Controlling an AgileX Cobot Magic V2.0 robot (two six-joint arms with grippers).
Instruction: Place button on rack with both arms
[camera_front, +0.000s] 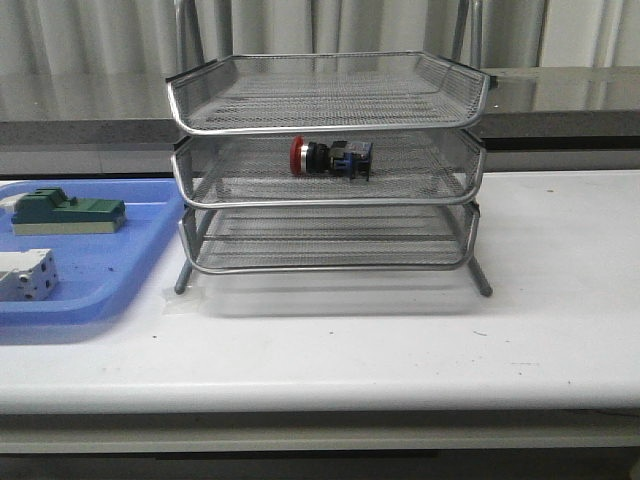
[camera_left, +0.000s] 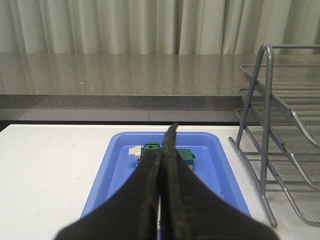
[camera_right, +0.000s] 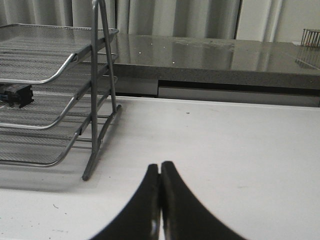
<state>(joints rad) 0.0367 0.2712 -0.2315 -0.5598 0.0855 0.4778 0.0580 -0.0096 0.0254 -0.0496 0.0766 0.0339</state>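
Note:
The button (camera_front: 330, 158), red head and blue-black block, lies on its side in the middle tier of the silver wire rack (camera_front: 325, 110). From the right wrist view only its dark end (camera_right: 15, 95) shows inside the rack (camera_right: 97, 100). Neither arm appears in the front view. My left gripper (camera_left: 167, 142) is shut with nothing in it, hanging over the blue tray (camera_left: 120, 165), with the rack (camera_left: 270, 145) off to one side. My right gripper (camera_right: 160, 167) is shut and empty above bare white table, apart from the rack's leg.
A blue tray (camera_front: 110, 270) at the left of the rack holds a green block (camera_front: 70, 212) and a white block (camera_front: 25, 275). A grey counter ledge (camera_front: 560, 100) and curtains run behind the white table (camera_front: 400, 340).

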